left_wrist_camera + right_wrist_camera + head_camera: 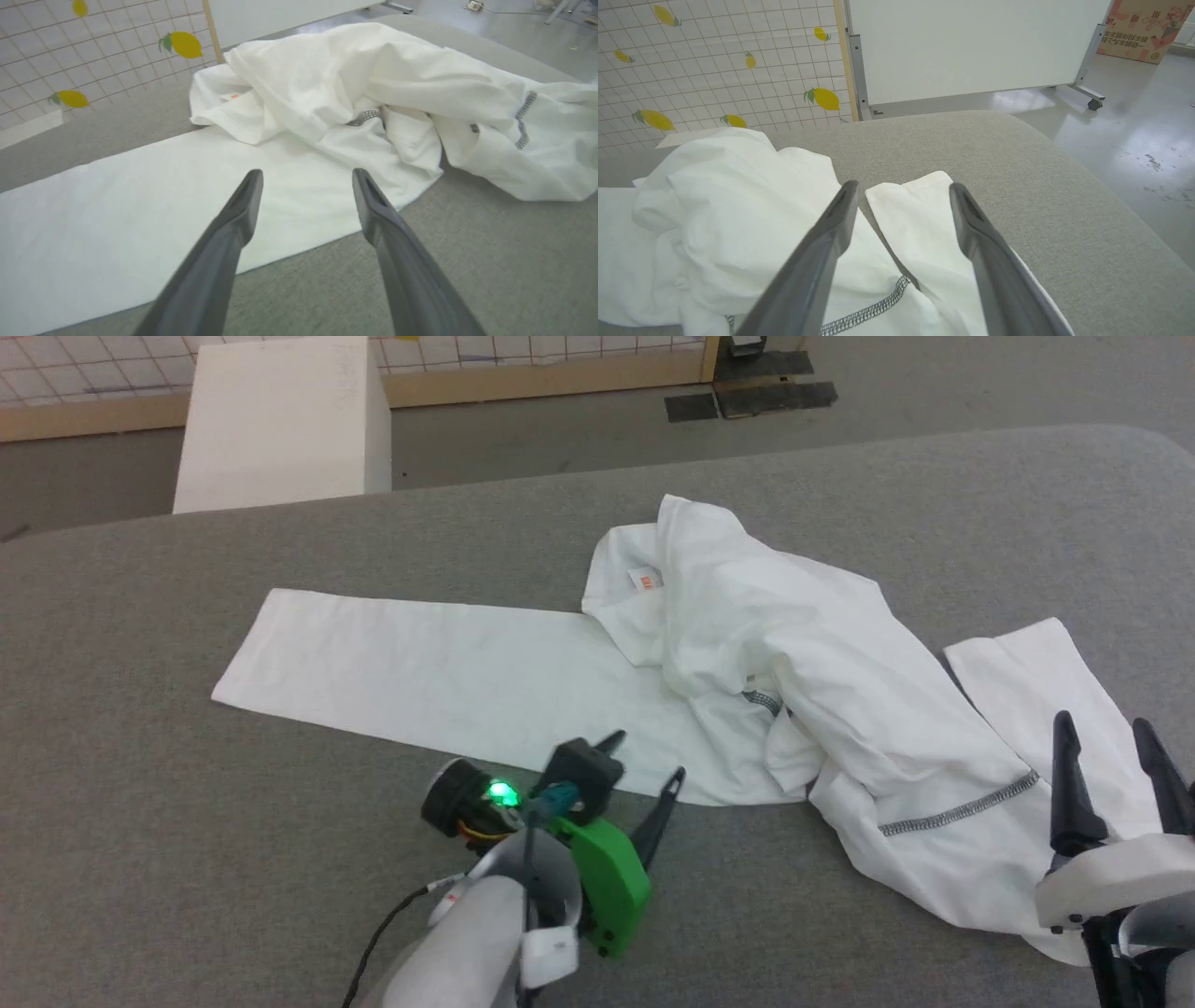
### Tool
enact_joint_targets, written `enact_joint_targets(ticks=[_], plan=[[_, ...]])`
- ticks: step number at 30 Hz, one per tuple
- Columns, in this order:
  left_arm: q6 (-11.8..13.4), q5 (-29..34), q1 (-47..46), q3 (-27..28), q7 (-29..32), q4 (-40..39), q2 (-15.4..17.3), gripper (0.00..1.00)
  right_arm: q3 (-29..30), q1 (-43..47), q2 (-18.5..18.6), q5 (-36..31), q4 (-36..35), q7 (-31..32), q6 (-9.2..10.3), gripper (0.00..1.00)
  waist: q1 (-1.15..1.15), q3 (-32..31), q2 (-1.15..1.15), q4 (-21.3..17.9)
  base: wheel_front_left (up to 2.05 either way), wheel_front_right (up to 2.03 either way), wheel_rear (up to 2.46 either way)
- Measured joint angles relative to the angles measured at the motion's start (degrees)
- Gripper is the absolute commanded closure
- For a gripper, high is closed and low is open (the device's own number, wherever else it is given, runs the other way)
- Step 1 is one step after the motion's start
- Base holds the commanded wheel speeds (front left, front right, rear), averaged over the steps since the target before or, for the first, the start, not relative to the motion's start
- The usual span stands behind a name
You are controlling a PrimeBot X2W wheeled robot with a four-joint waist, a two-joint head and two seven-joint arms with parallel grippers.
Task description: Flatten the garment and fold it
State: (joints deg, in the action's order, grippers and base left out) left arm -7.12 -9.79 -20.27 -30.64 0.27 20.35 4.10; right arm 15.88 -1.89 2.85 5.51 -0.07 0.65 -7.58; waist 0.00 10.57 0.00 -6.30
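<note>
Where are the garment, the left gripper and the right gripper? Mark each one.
garment [420, 663], head view, on its flat-lying sleeve.
left gripper [646, 758], head view, midway between its open fingertips.
right gripper [1103, 721], head view, midway between its open fingertips.

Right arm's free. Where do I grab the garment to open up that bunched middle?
Probably the humped fold of the garment just beyond the grey stitched seam. It stands off the table, so the open right gripper can straddle it from above, coming in from the near right. The outstretched sleeve lies flat, giving little to pinch.
</note>
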Motion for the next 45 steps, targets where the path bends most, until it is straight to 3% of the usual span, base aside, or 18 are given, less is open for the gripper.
enact_joint_targets(ticks=[3,6,9,15,16,18,28,35,45], plan=[[-0.2,-3.4,-4.1,-8.3,9.0,2.2,2.5,0.0,-2.0,-0.3,0.0,1.0,0.5,-0.7,0.0,0.0,0.0,1.1,0.0,-1.1,0.0,0.0,0.0],[-0.2,-5.4,-7.3,-12.6,15.6,2.8,6.0,0.0,-3.3,-0.7,0.0,1.6,1.0,-1.2,0.0,0.0,0.0,2.2,0.0,-2.1,0.0,0.0,0.0],[-0.2,-5.9,-10.7,-14.5,20.6,2.5,8.2,0.0,-4.5,-1.0,0.0,2.4,1.3,-1.7,0.0,0.0,0.0,3.3,0.0,-2.8,0.0,0.0,0.0],[-0.2,-7.5,-13.8,-16.1,26.6,2.0,8.9,0.0,-6.3,-2.2,0.0,3.8,2.0,-2.8,0.0,0.0,0.0,5.4,0.0,-4.0,0.0,0.0,0.0],[-0.2,-7.5,-14.1,-16.0,26.8,1.9,8.9,0.5,-6.6,-2.3,0.0,4.0,2.2,-3.0,0.0,0.0,0.0,5.6,0.0,-4.2,0.0,0.0,0.0],[0.2,-7.9,-14.2,-15.3,26.5,1.8,8.9,1.0,-7.0,-2.4,0.0,4.4,2.5,-3.2,0.0,0.0,0.0,6.0,0.0,-4.5,0.0,0.0,0.0],[9.4,-15.6,-6.6,-4.2,14.4,0.4,9.5,1.0,-7.2,-2.7,0.0,4.0,3.4,-3.3,0.0,0.0,0.0,4.1,0.0,-3.7,0.0,0.0,0.0],[17.0,-20.5,3.7,6.0,8.7,-8.9,15.6,1.0,-6.6,-1.3,0.0,2.9,2.3,-1.6,0.0,0.0,0.0,1.4,0.0,-0.9,0.0,0.0,0.0],[26.3,-24.7,19.2,17.2,8.2,-18.8,22.0,1.0,-6.8,0.9,0.0,1.9,0.9,2.7,0.0,0.0,0.0,-1.8,0.0,4.8,0.0,0.0,0.0]])
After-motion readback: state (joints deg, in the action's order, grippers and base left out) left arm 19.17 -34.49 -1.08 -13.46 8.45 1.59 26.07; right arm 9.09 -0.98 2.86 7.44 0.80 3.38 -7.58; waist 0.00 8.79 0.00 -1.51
